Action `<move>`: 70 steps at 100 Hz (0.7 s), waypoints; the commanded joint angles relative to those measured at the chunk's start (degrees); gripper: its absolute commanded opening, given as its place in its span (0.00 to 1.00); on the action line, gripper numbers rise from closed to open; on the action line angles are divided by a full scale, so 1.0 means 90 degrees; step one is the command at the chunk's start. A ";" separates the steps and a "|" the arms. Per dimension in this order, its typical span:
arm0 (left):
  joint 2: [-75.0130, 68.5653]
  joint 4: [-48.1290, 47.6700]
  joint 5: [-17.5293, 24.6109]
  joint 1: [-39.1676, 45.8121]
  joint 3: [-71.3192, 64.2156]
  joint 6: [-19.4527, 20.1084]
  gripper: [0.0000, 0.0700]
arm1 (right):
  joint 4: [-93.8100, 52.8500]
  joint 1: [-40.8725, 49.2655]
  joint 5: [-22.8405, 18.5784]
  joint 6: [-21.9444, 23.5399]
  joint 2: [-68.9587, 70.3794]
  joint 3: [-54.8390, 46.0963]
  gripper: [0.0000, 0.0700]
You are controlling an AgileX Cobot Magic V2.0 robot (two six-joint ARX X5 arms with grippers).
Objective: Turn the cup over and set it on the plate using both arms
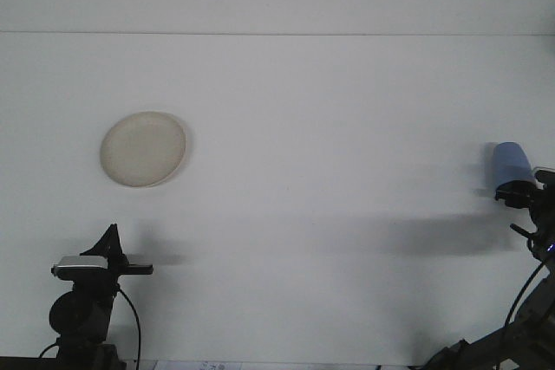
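Note:
A round cream plate (pixel 143 148) lies flat on the white table at the left. A light blue cup (pixel 511 164) is at the far right edge, its closed end up and leaning slightly. My right gripper (pixel 523 193) is right against the cup's lower edge and hides its rim. Whether it holds the cup cannot be told. My left gripper (pixel 110 242) points upward at the lower left, below the plate and well apart from it, with nothing visible in it.
The white table (pixel 312 171) runs back to a pale wall. Cables hang from both arms at the bottom corners. A long shadow lies across the table to the left of the right arm.

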 commanded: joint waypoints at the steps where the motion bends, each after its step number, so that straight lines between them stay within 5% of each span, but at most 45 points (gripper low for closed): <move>1: -0.0005 0.0068 -0.0024 0.0007 -0.0119 0.0007 0.02 | 0.0231 -0.0024 -0.0189 0.0007 0.0250 0.0029 0.44; 25: -0.0005 0.0070 -0.0024 0.0007 -0.0119 0.0007 0.02 | 0.0597 0.0070 -0.0306 0.0170 0.0474 0.0029 0.00; 55: -0.0005 0.0068 -0.0024 0.0007 -0.0119 0.0007 0.02 | 0.0204 0.0248 -0.0204 0.1365 -0.0340 0.0032 0.00; 70: -0.0005 0.0068 -0.0024 0.0007 -0.0119 0.0007 0.02 | -0.0588 0.0629 0.0316 0.2574 -0.1389 0.0032 0.00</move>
